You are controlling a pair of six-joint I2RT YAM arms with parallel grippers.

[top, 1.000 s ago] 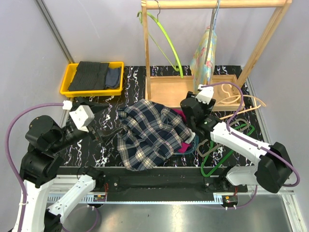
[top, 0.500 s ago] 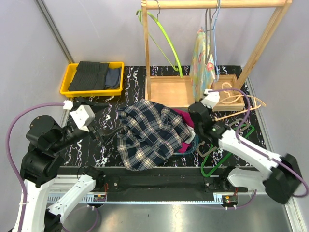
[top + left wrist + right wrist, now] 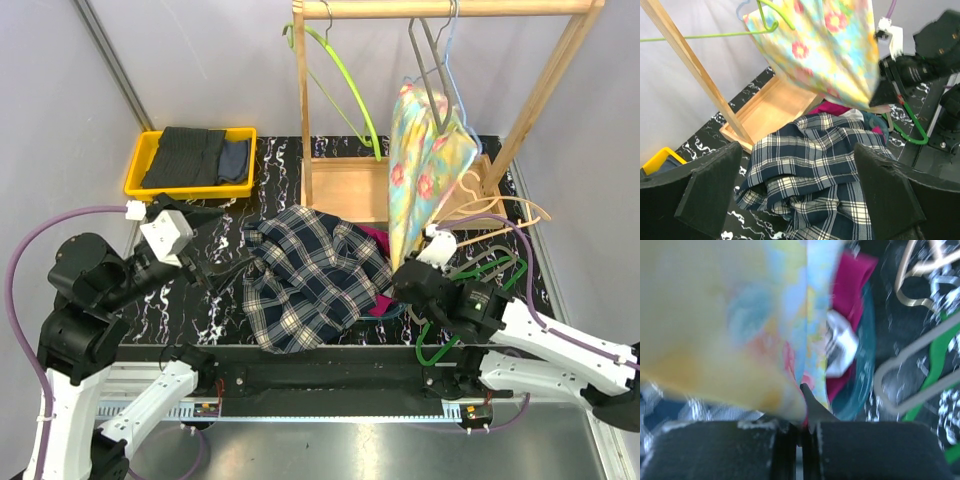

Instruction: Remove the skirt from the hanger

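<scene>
**Top view.** A floral skirt (image 3: pixel 425 150), yellow and pale blue with pink flowers, hangs from a grey wire hanger (image 3: pixel 432 62) hooked over the top rail of the wooden rack (image 3: pixel 450 8). The cloth fans downward and forward from the rack. Its lower edge runs to the right gripper (image 3: pixel 412 284), just in front of the rack's base. The left gripper (image 3: pixel 215 272) hovers to the front-left of the rack. It is beside a plaid garment (image 3: pixel 310 275) heaped on the table (image 3: pixel 215 312).

**Left wrist view.** The left fingers (image 3: pixel 710 190) are spread wide and hold nothing. The skirt (image 3: pixel 835 45) hangs over the rack's base, with the plaid garment (image 3: pixel 815 165) below it.

**Right wrist view.** This view is blurred. The right fingers (image 3: pixel 785 445) are pressed together on a fold of the skirt's (image 3: pixel 725 315) hem.

**Step in hand.** This looks like the pulling step, with the hem gripped and the waist on the hanger. The next move likely calls for a steady pull away from the rack until the waist slips free. How the waist is fastened cannot be made out.
</scene>
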